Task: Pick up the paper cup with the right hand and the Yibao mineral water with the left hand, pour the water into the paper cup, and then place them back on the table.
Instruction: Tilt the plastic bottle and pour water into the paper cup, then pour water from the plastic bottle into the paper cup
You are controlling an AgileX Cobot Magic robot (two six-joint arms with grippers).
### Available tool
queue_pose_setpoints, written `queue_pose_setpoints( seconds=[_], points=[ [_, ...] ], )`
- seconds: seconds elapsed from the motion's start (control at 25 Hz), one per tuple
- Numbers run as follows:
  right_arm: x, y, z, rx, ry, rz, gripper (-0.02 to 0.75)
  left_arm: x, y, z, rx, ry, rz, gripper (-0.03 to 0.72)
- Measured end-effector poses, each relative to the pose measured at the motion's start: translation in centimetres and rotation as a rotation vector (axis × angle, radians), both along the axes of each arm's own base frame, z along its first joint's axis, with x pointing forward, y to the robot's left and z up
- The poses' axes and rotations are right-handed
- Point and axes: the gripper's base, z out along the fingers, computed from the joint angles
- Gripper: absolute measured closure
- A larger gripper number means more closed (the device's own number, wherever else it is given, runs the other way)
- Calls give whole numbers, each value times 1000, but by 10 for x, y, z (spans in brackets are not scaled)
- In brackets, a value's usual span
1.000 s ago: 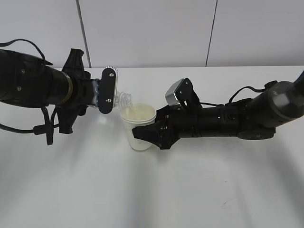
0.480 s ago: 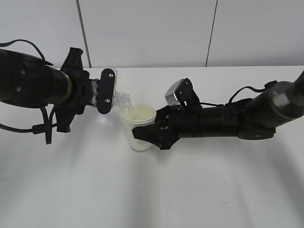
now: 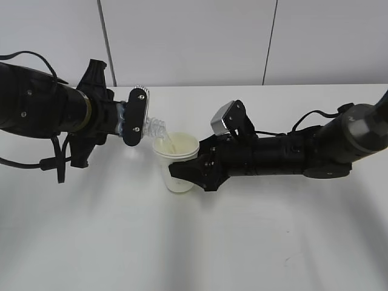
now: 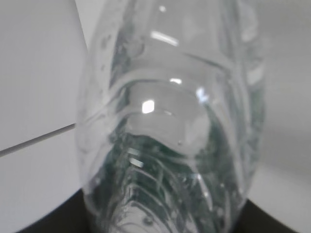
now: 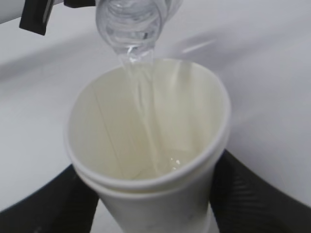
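Note:
The Yibao mineral water (image 3: 153, 127) is a clear ribbed bottle, tipped with its open mouth over the paper cup (image 3: 179, 162). My left gripper (image 3: 130, 118) is shut on the bottle's body, which fills the left wrist view (image 4: 170, 121). In the right wrist view a thin stream of water (image 5: 143, 102) falls from the bottle mouth (image 5: 130, 24) into the cream-white cup (image 5: 146, 194). My right gripper (image 3: 189, 173) is shut on the cup, with black fingers (image 5: 252, 194) pressed on both its sides, holding it upright just above the table (image 3: 242, 242).
The white tabletop spreads in front of both arms. A pale panelled wall (image 3: 194, 36) closes off the back. Loose black cables (image 3: 57, 163) hang below the left arm.
The left gripper and bottle have edged very slightly left. Water keeps running into the cup. The right arm and cup have not moved.

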Motion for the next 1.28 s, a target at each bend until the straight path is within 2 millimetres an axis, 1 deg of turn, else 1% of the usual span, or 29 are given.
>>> queue_pose_setpoints(
  seconds=[1.28],
  points=[
    [0, 0, 0, -6, -1, 7, 225, 1, 2, 1, 33, -19, 2, 374]
  ],
)
